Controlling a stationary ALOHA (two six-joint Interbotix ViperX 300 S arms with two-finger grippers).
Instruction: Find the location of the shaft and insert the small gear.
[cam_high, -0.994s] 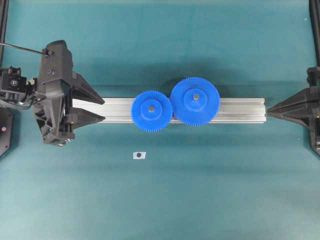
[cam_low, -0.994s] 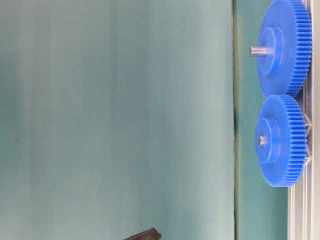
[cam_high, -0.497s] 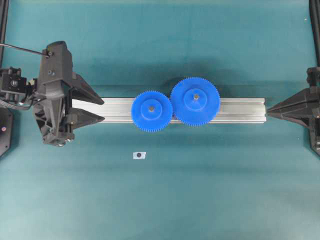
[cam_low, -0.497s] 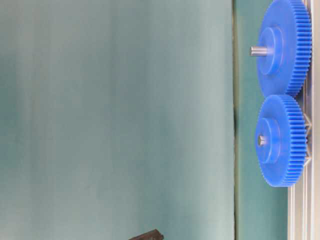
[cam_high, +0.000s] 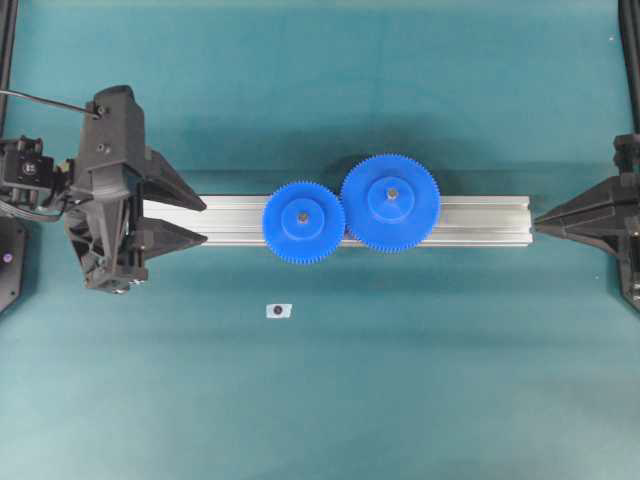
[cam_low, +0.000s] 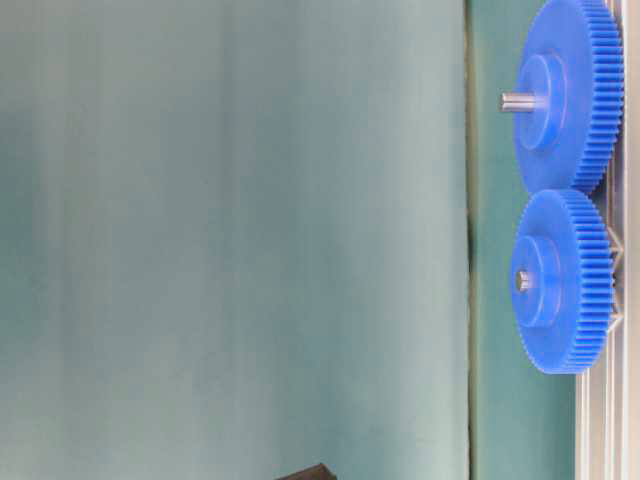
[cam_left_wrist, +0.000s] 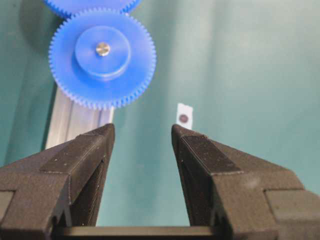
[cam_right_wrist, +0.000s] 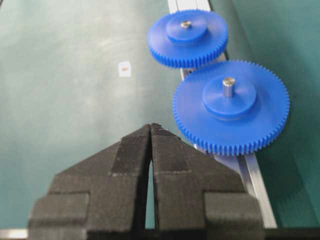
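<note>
The small gear (cam_high: 303, 222) sits flat on the aluminium rail (cam_high: 480, 220), a blue toothed disc with a raised round hub. A grey pin tip shows in its centre hole, level with the top of the hub in the left wrist view, so the gear is already seated on the shaft (cam_left_wrist: 103, 48). Its teeth meet those of the larger blue gear (cam_high: 390, 202), which stands just beside it on the same rail, toward the right of the overhead view. In the table-level view the pin (cam_low: 516, 101) through the larger gear's hub stands clearly proud, while the one in the small gear barely clears the hub.

The rail runs left to right across the middle of the teal worktop (cam_high: 320, 400). Nearer the front edge, apart from the rail and a little left of the small gear, lies a small white tag (cam_high: 279, 311) with a dark round spot in its middle; what it is cannot be told at this size.

The left gripper (cam_high: 203, 221) is at the rail's left end, its jaws spread wide with nothing between them, one black finger on each side of the rail's end line. The right gripper (cam_high: 537, 222) sits just off the rail's right end, its two fingers pressed together to a point and holding nothing, as the right wrist view shows.
</note>
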